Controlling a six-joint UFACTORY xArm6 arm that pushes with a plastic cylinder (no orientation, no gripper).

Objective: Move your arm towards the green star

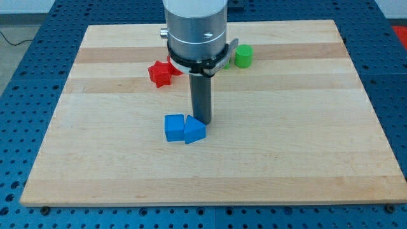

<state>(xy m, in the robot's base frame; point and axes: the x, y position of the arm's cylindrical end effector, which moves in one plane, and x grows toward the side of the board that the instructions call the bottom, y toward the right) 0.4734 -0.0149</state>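
The green star is mostly hidden behind the arm's metal body near the view's top; only a sliver of green shows at the body's right edge. A green cylinder stands just right of it. My tip rests on the board near the middle, touching the top edge of the blue wedge-shaped block, well below the green star.
A blue cube sits against the left side of the blue wedge-shaped block. A red star lies left of the arm, with another red block partly hidden behind the arm. The wooden board lies on a blue table.
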